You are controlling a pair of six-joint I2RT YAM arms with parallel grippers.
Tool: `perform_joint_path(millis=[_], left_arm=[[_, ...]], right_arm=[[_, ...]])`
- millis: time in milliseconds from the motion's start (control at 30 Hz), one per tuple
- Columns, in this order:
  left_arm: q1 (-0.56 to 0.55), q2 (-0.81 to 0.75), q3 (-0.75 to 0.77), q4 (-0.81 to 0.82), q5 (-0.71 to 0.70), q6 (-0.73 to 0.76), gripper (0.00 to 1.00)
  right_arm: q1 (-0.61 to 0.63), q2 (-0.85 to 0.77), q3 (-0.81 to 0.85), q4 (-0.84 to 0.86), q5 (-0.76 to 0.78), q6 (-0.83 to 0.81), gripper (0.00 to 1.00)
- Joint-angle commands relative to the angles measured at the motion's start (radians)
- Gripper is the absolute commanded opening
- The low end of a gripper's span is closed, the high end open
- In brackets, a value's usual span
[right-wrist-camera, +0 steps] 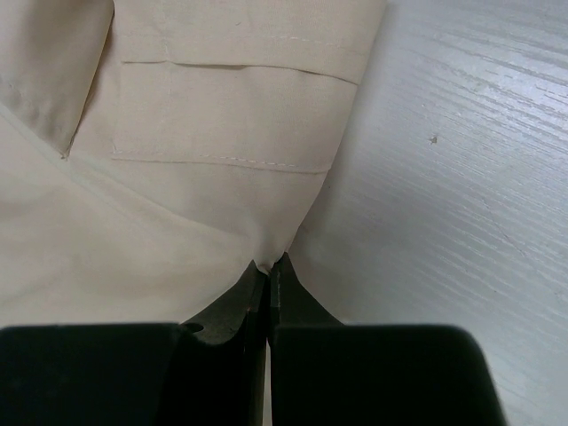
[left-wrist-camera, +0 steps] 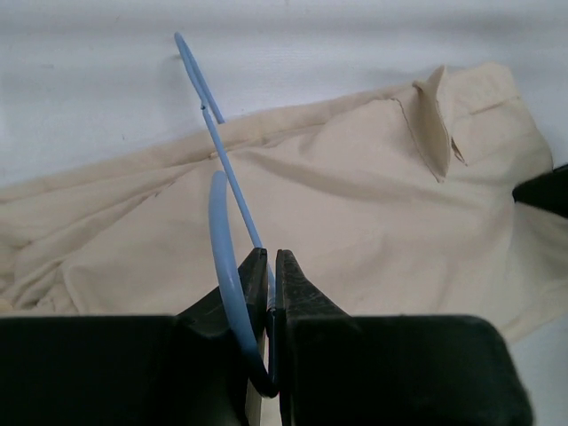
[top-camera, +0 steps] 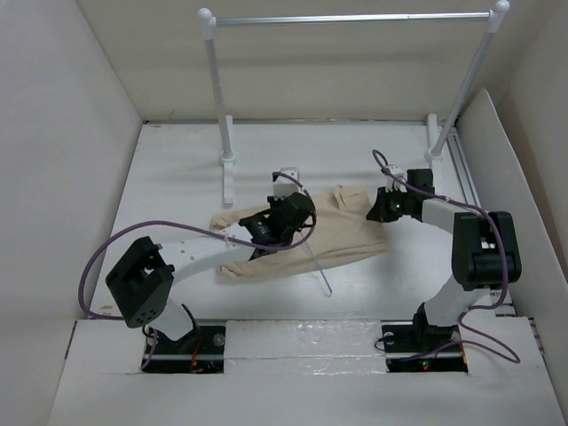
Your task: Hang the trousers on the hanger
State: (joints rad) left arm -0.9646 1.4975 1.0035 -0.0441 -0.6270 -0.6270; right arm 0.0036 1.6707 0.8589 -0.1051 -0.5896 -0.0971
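The beige trousers (top-camera: 342,232) lie flat on the white table, waist to the right, legs to the left. They partly fill the left wrist view (left-wrist-camera: 355,195) and the right wrist view (right-wrist-camera: 160,195), where a pocket flap shows. The pale blue wire hanger (left-wrist-camera: 222,169) lies over the trousers; one thin wire (top-camera: 318,266) sticks out toward the near edge. My left gripper (top-camera: 277,220) is shut on the hanger at its hook bend (left-wrist-camera: 269,266). My right gripper (top-camera: 380,206) is shut on the trousers' waist edge (right-wrist-camera: 269,264).
A white-posted rack (top-camera: 217,98) with a silver bar (top-camera: 355,18) stands at the back of the table. White walls close in the left, right and far sides. A rail (top-camera: 466,169) runs along the right edge.
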Motion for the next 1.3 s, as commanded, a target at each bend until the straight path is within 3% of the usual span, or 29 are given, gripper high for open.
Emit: perform_joint_path(millis=[0, 167, 300, 367, 500, 533, 567, 667, 833, 933, 1067, 1267], left_arm=[[-0.008, 0.020, 0.047, 0.036, 0.079, 0.266, 0.00], [0.001, 0.056, 0.073, 0.056, 0.213, 0.424, 0.00], [0.010, 0.053, 0.099, 0.046, 0.230, 0.424, 0.00], [0.010, 0.049, 0.110, 0.046, 0.227, 0.415, 0.00], [0.010, 0.038, 0.155, -0.016, 0.228, 0.418, 0.00], [0.010, 0.037, 0.164, -0.025, 0.228, 0.418, 0.00], [0.010, 0.033, 0.178, -0.040, 0.225, 0.406, 0.00], [0.010, 0.038, 0.337, -0.195, 0.205, 0.359, 0.00], [0.010, 0.069, 0.604, -0.404, 0.211, 0.314, 0.00], [0.001, 0.107, 0.782, -0.513, 0.217, 0.311, 0.00], [0.001, 0.147, 0.934, -0.577, 0.236, 0.311, 0.00], [0.001, 0.191, 1.047, -0.623, 0.253, 0.312, 0.00]], right_arm=[[0.022, -0.019, -0.014, 0.048, -0.001, 0.022, 0.01], [0.032, -0.061, -0.063, 0.062, 0.017, 0.039, 0.01], [0.032, -0.066, -0.061, 0.047, 0.017, 0.027, 0.07], [0.032, -0.080, -0.057, 0.033, 0.020, 0.023, 0.15], [0.032, -0.115, -0.038, -0.011, 0.024, 0.014, 0.41], [0.032, -0.123, -0.031, -0.028, 0.019, 0.010, 0.49], [0.032, -0.137, -0.023, -0.069, 0.014, -0.007, 0.64], [0.042, -0.254, 0.028, -0.189, 0.024, -0.050, 0.84], [0.082, -0.558, 0.138, -0.359, -0.018, -0.076, 0.89], [0.148, -0.655, 0.201, -0.401, -0.079, -0.001, 0.91], [0.327, -0.755, 0.229, -0.236, -0.064, 0.227, 0.98], [0.485, -0.660, 0.221, -0.039, 0.008, 0.385, 0.99]])
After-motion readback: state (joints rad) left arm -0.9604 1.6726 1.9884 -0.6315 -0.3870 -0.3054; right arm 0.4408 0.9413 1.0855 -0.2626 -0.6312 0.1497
